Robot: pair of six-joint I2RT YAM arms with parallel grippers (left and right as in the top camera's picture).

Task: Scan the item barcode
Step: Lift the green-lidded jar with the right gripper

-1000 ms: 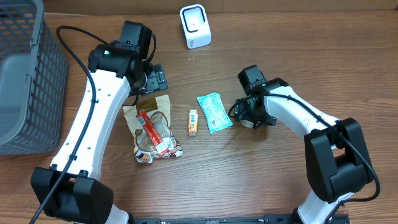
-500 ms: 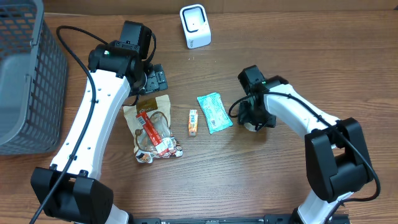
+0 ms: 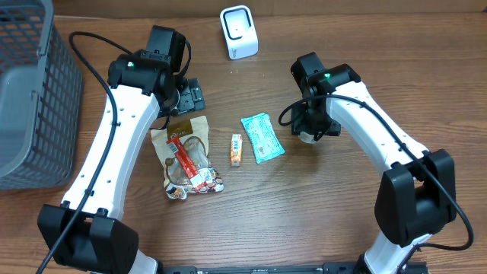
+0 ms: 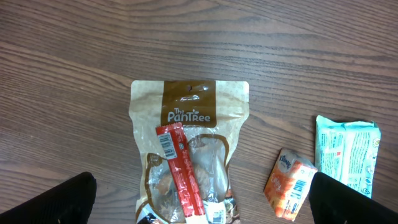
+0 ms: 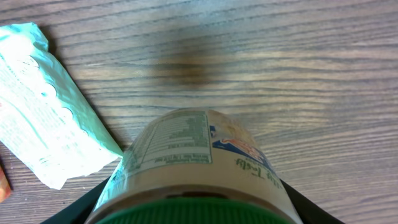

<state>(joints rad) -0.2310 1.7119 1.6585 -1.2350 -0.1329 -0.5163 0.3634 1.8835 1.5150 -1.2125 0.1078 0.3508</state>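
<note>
1. Two arms work over a brown wooden table (image 3: 304, 221); the right gripper (image 3: 310, 128) is clamped on a round jar with a green lid and a printed label (image 5: 186, 149), just right of a teal plastic packet (image 3: 262, 138).
2. The left gripper (image 3: 187, 96) hangs above a tan snack pouch (image 4: 188, 124), its jaws spread wide and empty.
3. A white box-shaped scanner (image 3: 238, 32) stands at the far edge, well apart from the jar.

A mock shop checkout: a white barcode scanner (image 3: 239, 32), a grey mesh basket (image 3: 30, 99) and packaged snacks (image 3: 196, 144) on a wooden tabletop (image 3: 304, 221).
</note>
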